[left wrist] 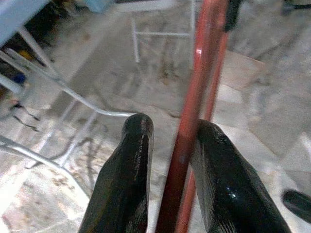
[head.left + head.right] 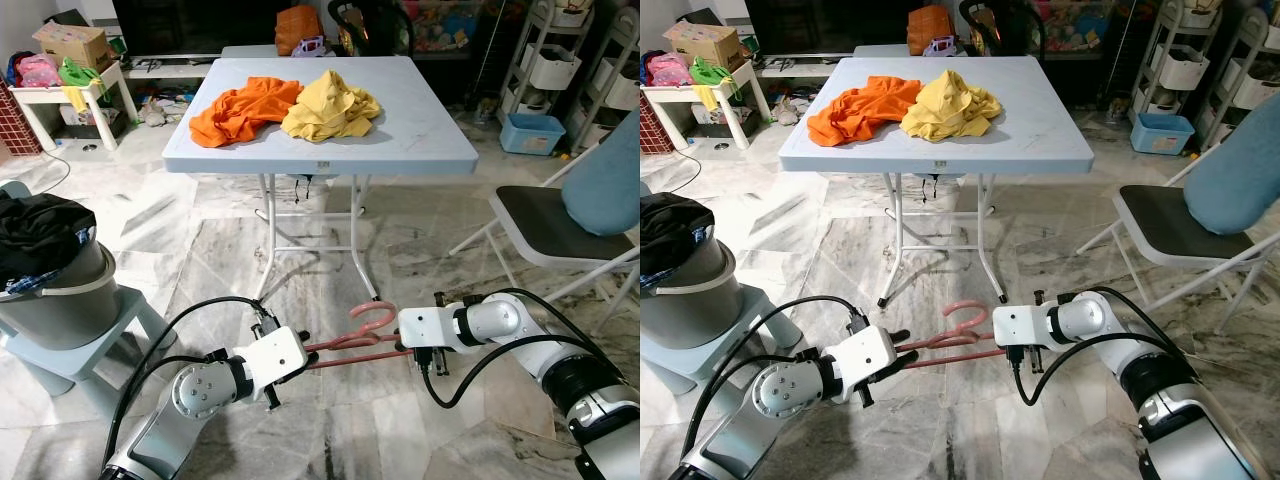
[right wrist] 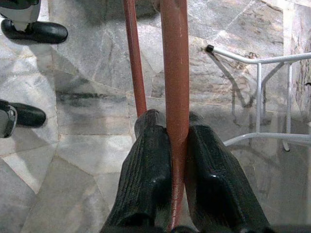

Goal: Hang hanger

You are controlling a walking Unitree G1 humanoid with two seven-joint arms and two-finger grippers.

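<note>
While my right tool pinched the hanger, its length ran crosswise into my left tool, whose fingers stood spread around it.

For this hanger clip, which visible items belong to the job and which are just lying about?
Job:
- red hanger, over the floor in front of the table
- left gripper, fingers around one end, a gap on one side
- right gripper, clamped on the other end

Lying about:
- orange garment and yellow garment on the table
- folding chair
- bucket of dark clothes
</note>
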